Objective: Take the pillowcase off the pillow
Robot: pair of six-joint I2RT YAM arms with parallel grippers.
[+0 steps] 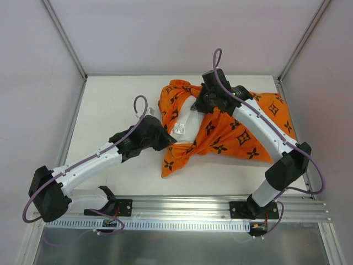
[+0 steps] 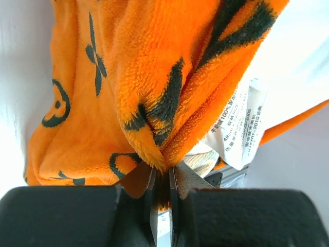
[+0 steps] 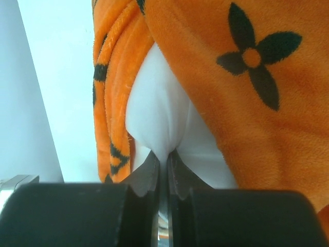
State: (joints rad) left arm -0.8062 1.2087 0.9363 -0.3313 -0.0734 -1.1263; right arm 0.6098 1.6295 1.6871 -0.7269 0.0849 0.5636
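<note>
The orange pillowcase with black motifs lies crumpled across the table's middle and right, still partly round the white pillow. My left gripper is at its left edge, shut on a fold of the orange pillowcase; a printed white tag hangs just right of the pinch. My right gripper is at the far side of the opening, shut on a peak of the white pillow, with the orange pillowcase draped on both sides of it.
The white table is walled at the back and both sides. A metal rail with the arm bases runs along the near edge.
</note>
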